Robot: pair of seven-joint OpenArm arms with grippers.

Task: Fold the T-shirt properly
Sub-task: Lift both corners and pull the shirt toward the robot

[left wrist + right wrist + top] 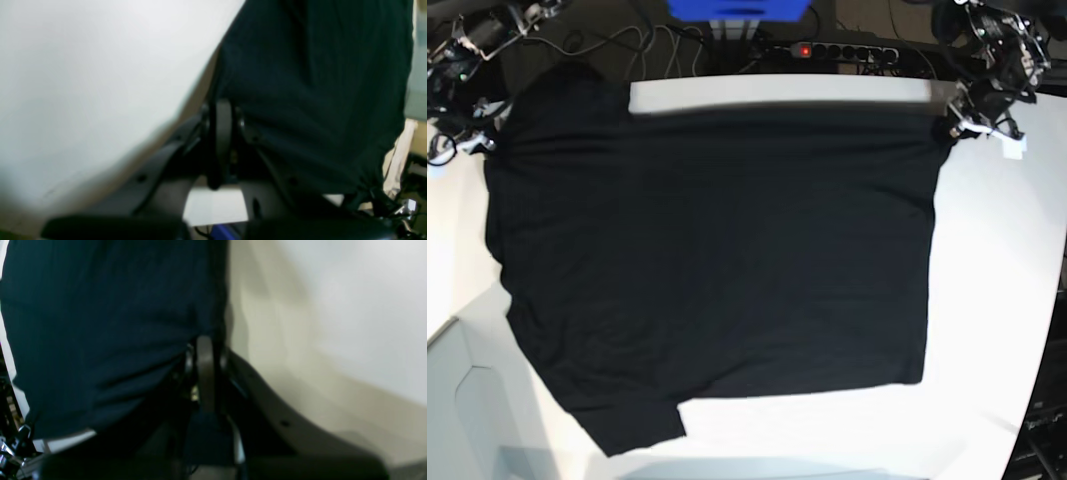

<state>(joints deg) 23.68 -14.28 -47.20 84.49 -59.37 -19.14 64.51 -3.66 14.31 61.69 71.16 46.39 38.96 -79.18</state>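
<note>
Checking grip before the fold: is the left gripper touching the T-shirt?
Touching: left wrist view shows the left gripper shut on the T-shirt edge.

The left claw point(223, 133) sits at the desk's far right corner, its jaws pinched together on the T-shirt point(717, 270). The right claw point(205, 373) sits at the far left corner, pinched on the same cloth.

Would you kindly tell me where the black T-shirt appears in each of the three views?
Left wrist: the T-shirt fills the upper right, hanging above the left tool.
Right wrist: it fills the left, beside the right tool.
Base: it spreads across the centre.
Shared landmark: the white table.
</note>
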